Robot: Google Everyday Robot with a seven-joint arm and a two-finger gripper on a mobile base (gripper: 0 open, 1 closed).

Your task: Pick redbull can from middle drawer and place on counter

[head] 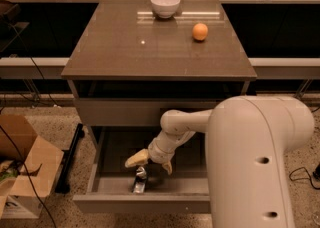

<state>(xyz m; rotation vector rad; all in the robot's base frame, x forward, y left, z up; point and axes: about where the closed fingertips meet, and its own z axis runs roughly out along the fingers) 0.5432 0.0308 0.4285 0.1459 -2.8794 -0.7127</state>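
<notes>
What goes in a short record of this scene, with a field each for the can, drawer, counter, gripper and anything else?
can: inside the open drawer, near its front, not gripped
drawer: pulled out, below the counter
counter: holds a white bowl at the back and an orange
gripper: inside the drawer just above the can, jaws apart
other: cardboard box at the left

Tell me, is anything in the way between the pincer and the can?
Nothing that I can see. The pincer is open inside the drawer, just above the can near the drawer's front. The space between them is free.
</notes>
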